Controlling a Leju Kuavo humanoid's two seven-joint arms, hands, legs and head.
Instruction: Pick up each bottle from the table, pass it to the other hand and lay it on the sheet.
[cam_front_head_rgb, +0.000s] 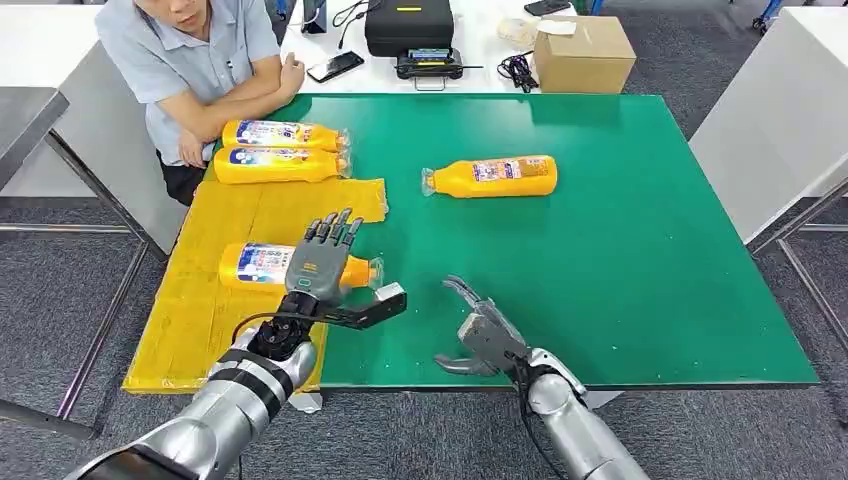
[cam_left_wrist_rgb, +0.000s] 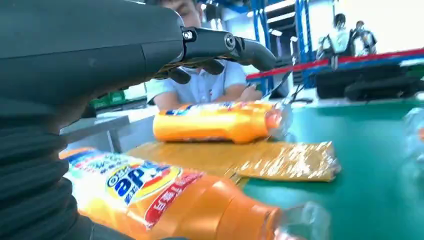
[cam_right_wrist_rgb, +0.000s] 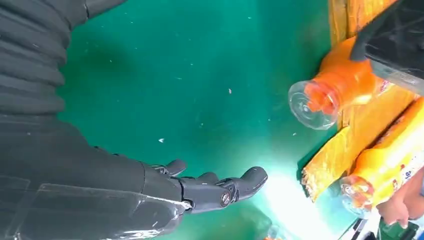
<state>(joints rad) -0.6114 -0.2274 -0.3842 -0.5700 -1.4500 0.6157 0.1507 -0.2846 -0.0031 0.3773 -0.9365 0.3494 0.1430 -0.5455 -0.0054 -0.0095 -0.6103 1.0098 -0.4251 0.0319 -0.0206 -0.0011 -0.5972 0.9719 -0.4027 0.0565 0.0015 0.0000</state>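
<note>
Left hand (cam_front_head_rgb: 322, 262) hovers, fingers spread, over the near bottle (cam_front_head_rgb: 262, 266) on the yellow sheet (cam_front_head_rgb: 190, 330); right hand (cam_front_head_rgb: 480, 335) empty, fingers apart. The head view shows a fourth bottle (cam_front_head_rgb: 490, 176) far on the table (cam_front_head_rgb: 620, 260).

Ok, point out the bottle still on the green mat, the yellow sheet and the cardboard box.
Bottle on the mat (cam_front_head_rgb: 492, 176), head view: on its label.
Sheet (cam_front_head_rgb: 190, 330), head view: bare part near the front.
Box (cam_front_head_rgb: 585, 55), head view: its front face.
</note>
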